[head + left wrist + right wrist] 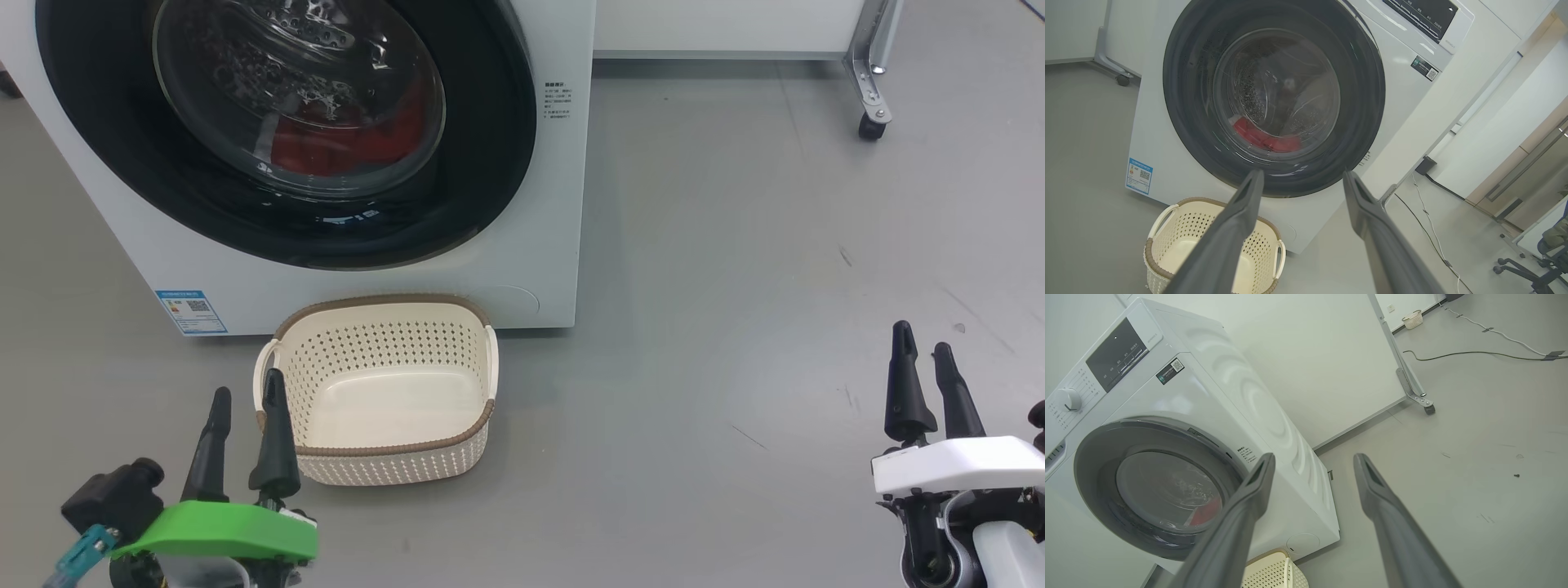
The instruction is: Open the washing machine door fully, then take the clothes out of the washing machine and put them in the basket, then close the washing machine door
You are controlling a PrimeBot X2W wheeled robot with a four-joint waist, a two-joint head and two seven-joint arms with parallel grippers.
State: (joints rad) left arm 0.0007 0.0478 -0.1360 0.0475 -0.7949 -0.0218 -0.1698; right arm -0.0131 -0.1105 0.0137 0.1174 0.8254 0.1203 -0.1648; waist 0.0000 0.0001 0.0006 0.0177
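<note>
The left gripper (246, 384) hangs in front of the washing machine (555, 204), its two dark fingers spread wide, holding nothing and touching nothing. It points up at the washing machine door (490, 163), which sits closed against the machine's front. The right gripper (922, 336), fingers also apart and empty, hovers over bare grey floor (735, 286) well off the machine's right side. The red clothes (343, 147) lie low in the drum, seen through the door's glass. The basket (384, 302), empty, stands on the floor just before the machine's base, under the door.
</note>
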